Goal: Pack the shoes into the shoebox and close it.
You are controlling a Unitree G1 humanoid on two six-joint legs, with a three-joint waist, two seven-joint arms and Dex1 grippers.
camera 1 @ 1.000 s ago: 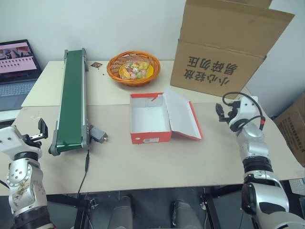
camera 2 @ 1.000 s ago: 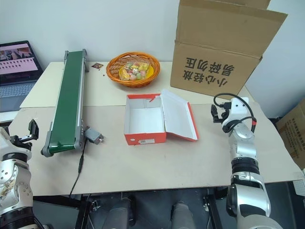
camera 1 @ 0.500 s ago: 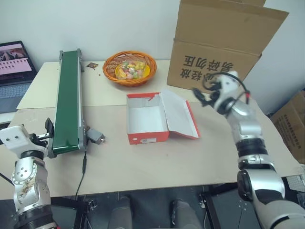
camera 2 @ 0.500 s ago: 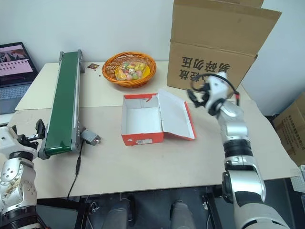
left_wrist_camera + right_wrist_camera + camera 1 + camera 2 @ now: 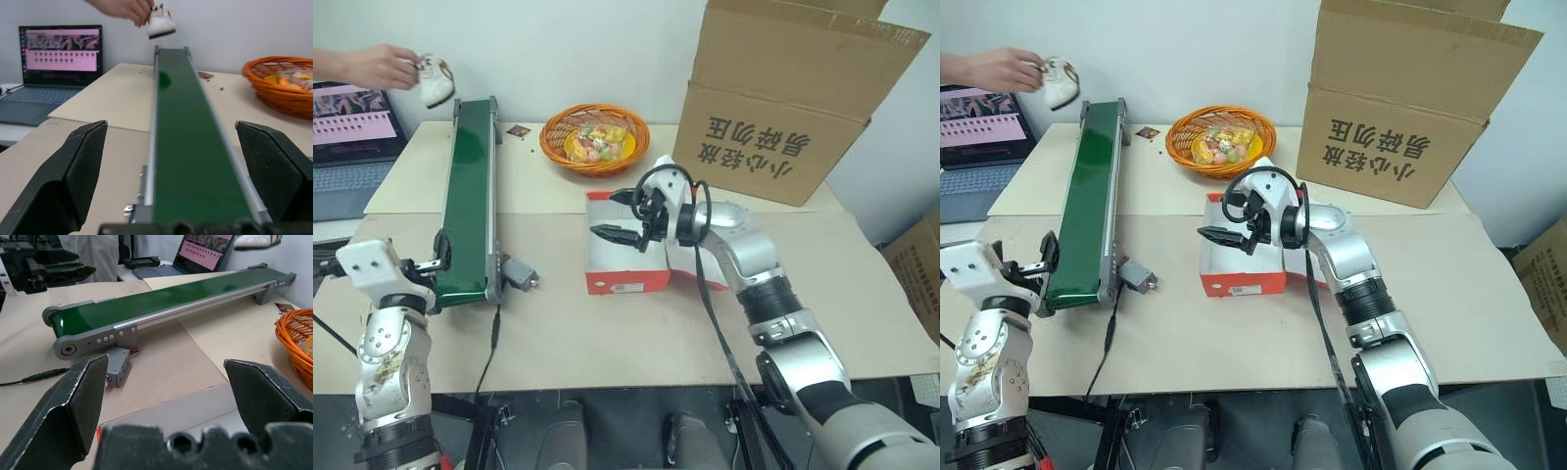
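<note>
A person's hand holds one cream shoe [image 5: 434,80] in the air above the far end of the green conveyor belt [image 5: 470,186]; the left wrist view looks along the belt to that shoe [image 5: 160,23]. The red shoebox [image 5: 626,285] stands open at mid-table, its white inside partly covered by my right arm. My right gripper [image 5: 619,217] hovers open over the box, pointing left towards the belt, with nothing between its fingers [image 5: 73,406]. At the belt's near end my left gripper [image 5: 1038,257] is open and empty.
An orange basket of sweets [image 5: 595,137] sits behind the shoebox. A big brown carton [image 5: 793,108] stands at the back right, and a laptop [image 5: 352,113] at the far left. A small grey unit [image 5: 517,274] with a cable lies beside the belt's near end.
My right arm has swung left from the table's right side to above the shoebox. The left gripper edged towards the belt's near end. A hand with a shoe has come in at top left.
</note>
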